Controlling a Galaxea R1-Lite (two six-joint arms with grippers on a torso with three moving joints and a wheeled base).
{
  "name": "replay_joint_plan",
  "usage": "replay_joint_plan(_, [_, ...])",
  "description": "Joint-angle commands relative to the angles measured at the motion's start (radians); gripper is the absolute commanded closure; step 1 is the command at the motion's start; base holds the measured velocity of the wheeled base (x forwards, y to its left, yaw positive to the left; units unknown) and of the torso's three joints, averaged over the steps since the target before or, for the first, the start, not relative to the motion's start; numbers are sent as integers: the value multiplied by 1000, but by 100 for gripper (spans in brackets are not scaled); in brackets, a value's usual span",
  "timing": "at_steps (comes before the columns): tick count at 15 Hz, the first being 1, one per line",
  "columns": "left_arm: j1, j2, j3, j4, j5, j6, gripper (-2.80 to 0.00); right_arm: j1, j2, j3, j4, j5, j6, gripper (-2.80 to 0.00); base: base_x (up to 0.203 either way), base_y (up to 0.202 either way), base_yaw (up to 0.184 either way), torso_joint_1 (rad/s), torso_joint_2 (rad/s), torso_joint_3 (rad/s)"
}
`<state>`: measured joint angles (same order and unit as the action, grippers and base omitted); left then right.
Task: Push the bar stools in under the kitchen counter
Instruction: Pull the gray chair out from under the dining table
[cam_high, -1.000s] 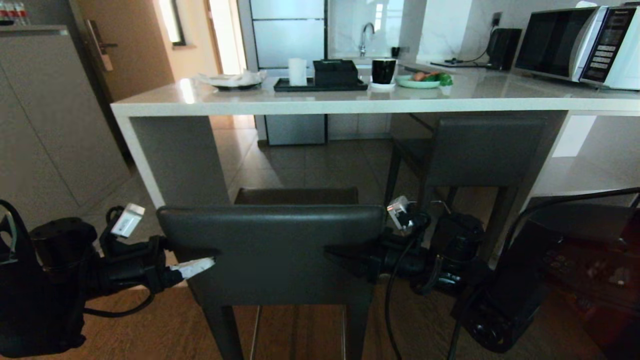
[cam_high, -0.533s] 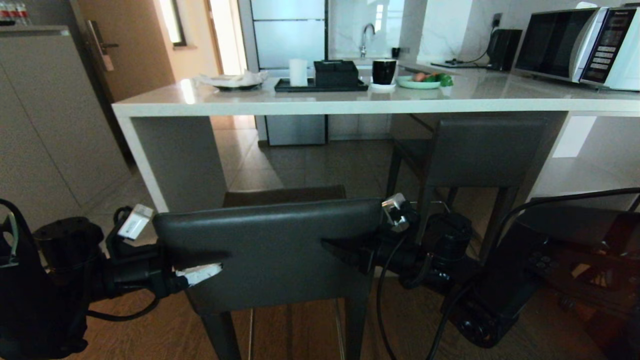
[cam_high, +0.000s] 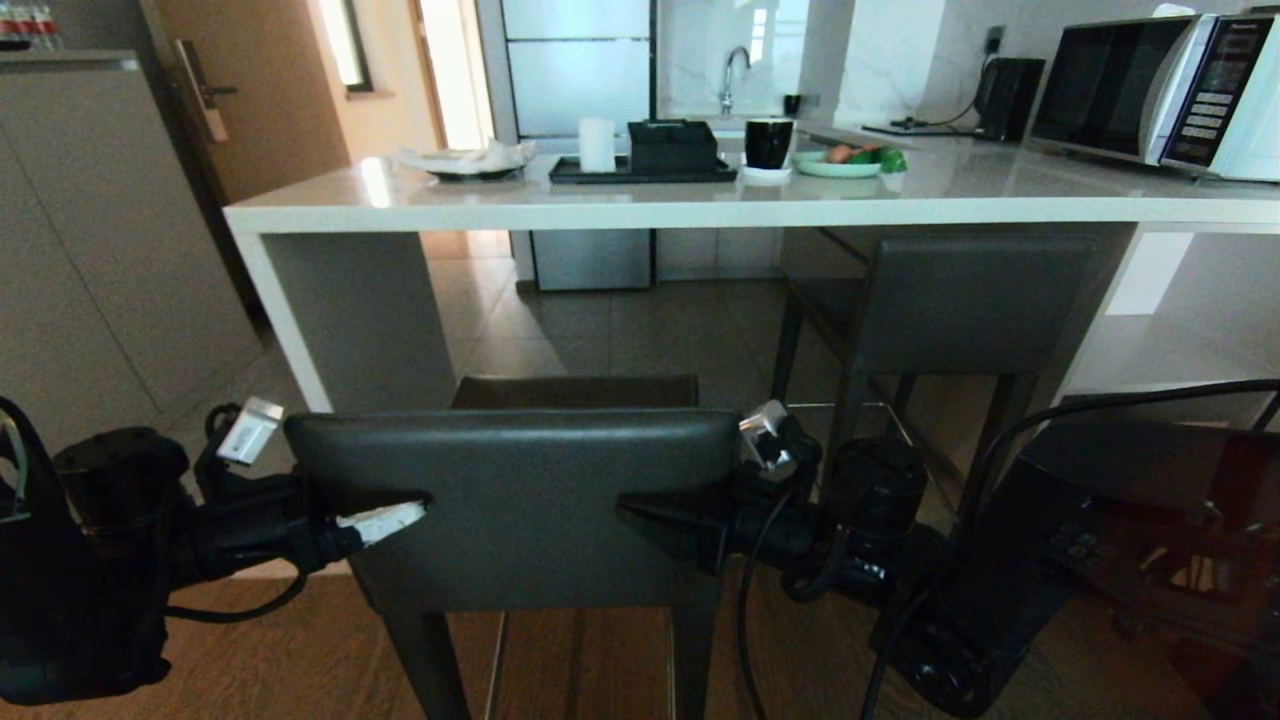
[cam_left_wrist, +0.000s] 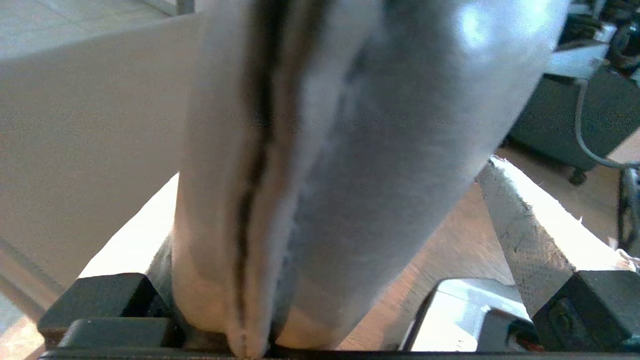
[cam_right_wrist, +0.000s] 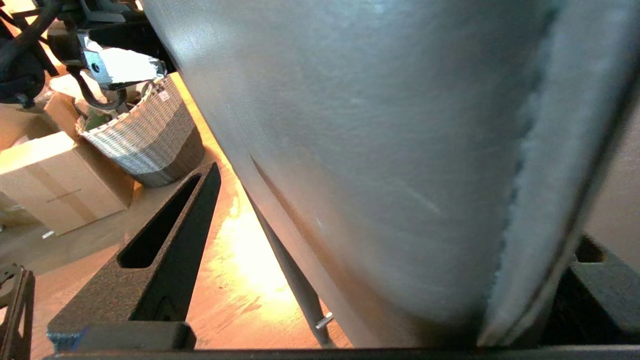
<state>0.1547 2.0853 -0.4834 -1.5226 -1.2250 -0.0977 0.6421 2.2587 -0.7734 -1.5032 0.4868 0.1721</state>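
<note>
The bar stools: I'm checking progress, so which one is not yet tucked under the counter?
The near bar stool, flanked by both end effectors, stands clear of the kitchen counter; the far right bar stool already sits beneath its slab.

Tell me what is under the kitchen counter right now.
Under the kitchen counter stands the far bar stool, tucked in at the right, on tiled floor. The near bar stool sits outside. Its backrest hides the floor behind it.
</note>
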Motion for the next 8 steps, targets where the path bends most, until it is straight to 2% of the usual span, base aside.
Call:
replay_joint_plan(1, [-2,6,7,-7,-4,-1,-280,-16,2,-4,-11,2,1,-280,0,0,0,0,0,0])
replay_joint_plan(8, [35,-31,60,-7,-8,4,-280,-71,-75,71,-11,6,4,-280,0,0,0,0,0,0])
